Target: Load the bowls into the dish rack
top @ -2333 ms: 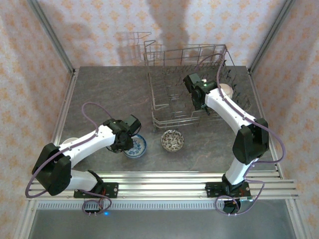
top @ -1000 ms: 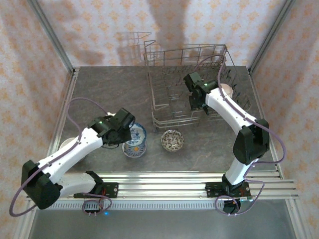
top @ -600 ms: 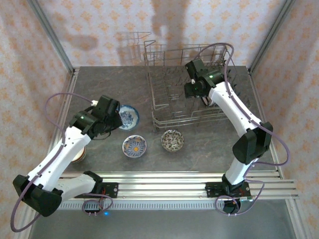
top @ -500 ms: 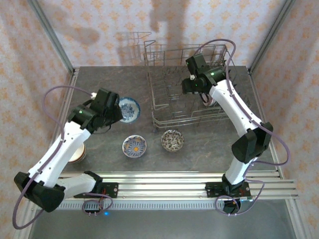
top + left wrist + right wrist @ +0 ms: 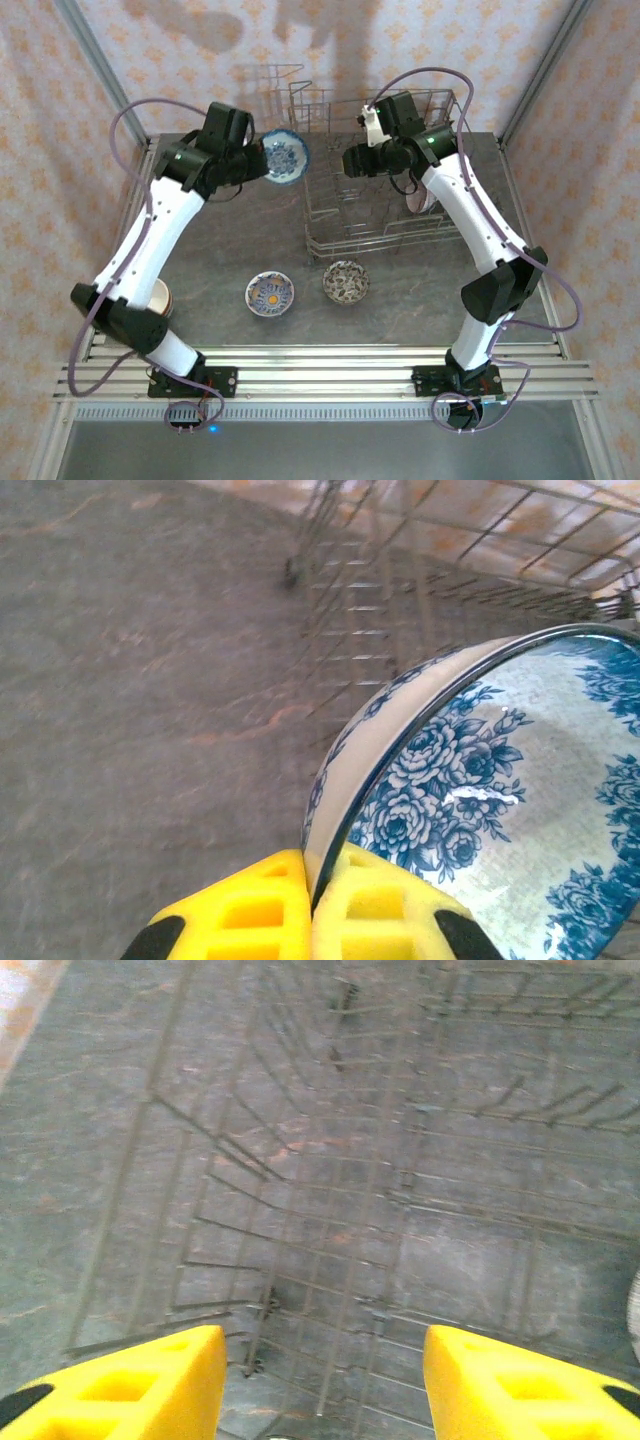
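Note:
My left gripper [image 5: 264,160] is shut on the rim of a blue-and-white floral bowl [image 5: 286,157], holding it tilted in the air by the left back corner of the wire dish rack [image 5: 345,215]. In the left wrist view the yellow fingers [image 5: 250,910] pinch the bowl [image 5: 480,780], with the rack [image 5: 400,600] beyond. My right gripper [image 5: 352,162] hangs open over the rack, nothing between its fingers [image 5: 130,1380]; rack wires [image 5: 350,1210] lie below. A patterned bowl [image 5: 270,294] and a brown speckled bowl [image 5: 346,282] sit on the table in front of the rack.
A cream bowl [image 5: 160,297] sits at the table's left edge, partly behind my left arm. A pale bowl [image 5: 420,200] stands inside the rack's right half, partly behind my right arm. The enclosure's metal posts and patterned walls frame the grey table [image 5: 230,220].
My left arm has carried the blue-and-white bowl up from the left middle of the table toward the rack's back left corner. My right gripper has swung left over the rack, jaws slightly narrower.

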{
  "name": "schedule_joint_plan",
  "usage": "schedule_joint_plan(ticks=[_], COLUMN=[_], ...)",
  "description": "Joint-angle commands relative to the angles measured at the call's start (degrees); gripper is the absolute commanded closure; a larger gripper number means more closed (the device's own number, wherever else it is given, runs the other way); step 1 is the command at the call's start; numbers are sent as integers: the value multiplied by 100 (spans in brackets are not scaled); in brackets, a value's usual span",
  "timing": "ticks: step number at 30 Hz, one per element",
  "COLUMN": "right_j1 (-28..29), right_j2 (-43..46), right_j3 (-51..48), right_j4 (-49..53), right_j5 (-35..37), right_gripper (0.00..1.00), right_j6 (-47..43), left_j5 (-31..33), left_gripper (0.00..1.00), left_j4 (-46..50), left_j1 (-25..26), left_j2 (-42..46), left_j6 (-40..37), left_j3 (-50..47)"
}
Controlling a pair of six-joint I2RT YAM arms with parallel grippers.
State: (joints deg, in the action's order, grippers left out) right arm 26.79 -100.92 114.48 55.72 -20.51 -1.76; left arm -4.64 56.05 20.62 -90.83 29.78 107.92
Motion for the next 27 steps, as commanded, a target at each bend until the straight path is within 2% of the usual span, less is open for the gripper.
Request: schedule_joint_plan(ticks=[1,6,17,22,27], right_j1=[43,45,11,-49,-102], right_j2=[257,299,73,-197,-313], right_j3=[127,134,221,482,567], right_j4=[-337,-623,-1063,-893,-757], right_j5=[-563,-820,-1074,-631,-596], right_gripper=[46,46,49,58,64], right_j6=[-130,0,566,1020,1194], left_j5=[-387,-715,-806,-761,-679], left_gripper=[100,100,100,100,100], left_j4=[-17,-65,-258,-377,-393], left_j1=[-14,37,380,460,551], left_j2=[-331,-784,-1244,-1262,-1288], left_j6=[-408,-439,-335,-246,-220], left_j3=[816,1309,1613,1626,1642])
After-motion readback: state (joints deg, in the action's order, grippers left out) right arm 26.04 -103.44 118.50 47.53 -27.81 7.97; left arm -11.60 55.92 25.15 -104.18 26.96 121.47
